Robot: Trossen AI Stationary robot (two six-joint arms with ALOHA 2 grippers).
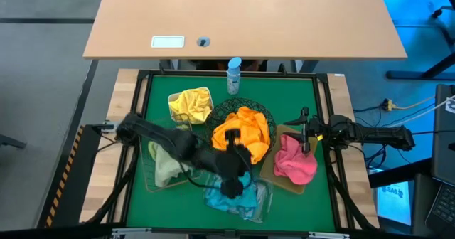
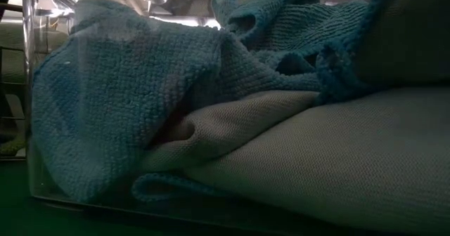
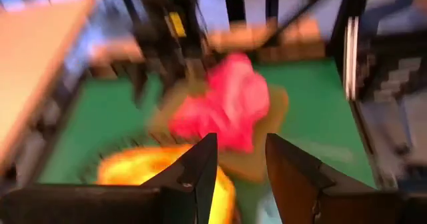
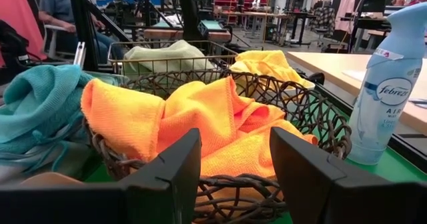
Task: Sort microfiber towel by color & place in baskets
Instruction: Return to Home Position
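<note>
The towels lie sorted in heaps. Orange ones (image 1: 243,131) fill the round black wire bowl (image 4: 293,111). Yellow ones (image 1: 190,104) sit in the small white tub, pink ones (image 1: 295,161) on the tan tray (image 1: 279,178), pale green ones (image 1: 165,164) in the rectangular wire basket, and light blue ones (image 1: 238,198) in the clear tray (image 2: 42,187). My left gripper (image 3: 240,157) is open and holds nothing; it hovers between the bowl and the clear tray, facing the pink heap (image 3: 223,104). My right gripper (image 4: 233,157), also open and holding nothing, stands at the bowl's right side, facing the orange heap (image 4: 193,121).
A blue-capped spray bottle (image 1: 234,75) stands at the far edge of the green mat (image 1: 298,97), beside the bowl. A tan desk (image 1: 242,18) lies beyond the mat. People sit in the room behind (image 4: 60,11). The containers crowd the middle of the mat.
</note>
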